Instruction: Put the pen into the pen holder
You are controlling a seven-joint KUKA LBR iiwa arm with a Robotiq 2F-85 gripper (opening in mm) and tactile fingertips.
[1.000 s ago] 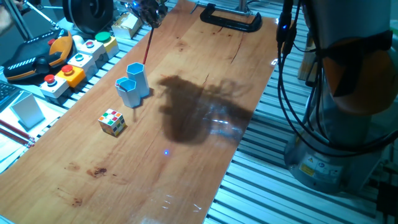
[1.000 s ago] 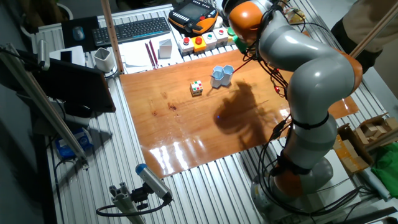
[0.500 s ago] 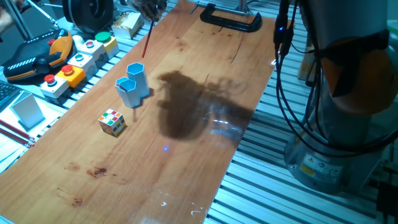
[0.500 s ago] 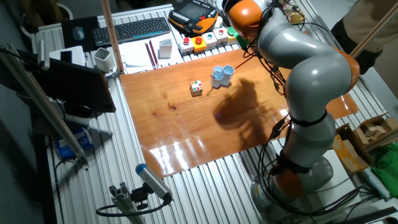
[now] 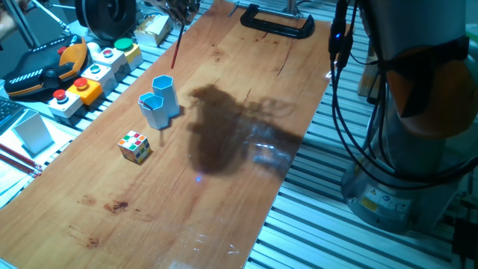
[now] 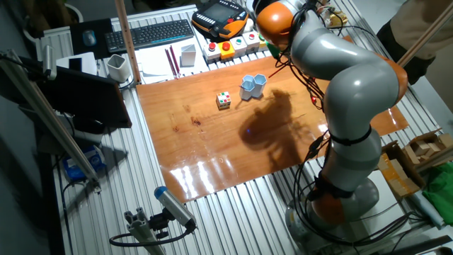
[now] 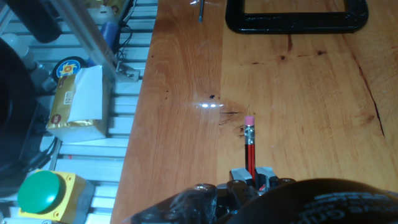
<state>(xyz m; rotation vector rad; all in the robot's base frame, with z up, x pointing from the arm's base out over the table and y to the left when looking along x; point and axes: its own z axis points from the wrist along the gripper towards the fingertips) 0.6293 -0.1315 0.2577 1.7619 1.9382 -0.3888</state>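
Note:
My gripper [image 5: 181, 19] hangs at the far edge of the wooden table [image 5: 246, 90] and is shut on the pen [image 5: 178, 46], a thin red stick that points down and slightly tilted, clear of the table. In the hand view the pen [image 7: 250, 152] sticks out between the fingers [image 7: 239, 176], pale end away from me. The pen holder [image 5: 163, 91], the taller light-blue hexagonal cup, stands below and nearer than the pen tip. The shorter matching cup [image 5: 152, 109] touches it. Both cups show in the other fixed view, the pen holder [image 6: 260, 81] on the right.
A coloured cube [image 5: 135, 146] lies near the cups. A black clamp [image 5: 278, 22] lies at the far end of the table. Button boxes [image 5: 93, 71] and an orange pendant [image 5: 45, 67] line the left edge. The hand view shows a green button [image 7: 46, 190] and a small carton [image 7: 78, 102].
The gripper has risen a little with the pen, so the pen tip now hangs higher above the cups. The cups and the cube have not moved.

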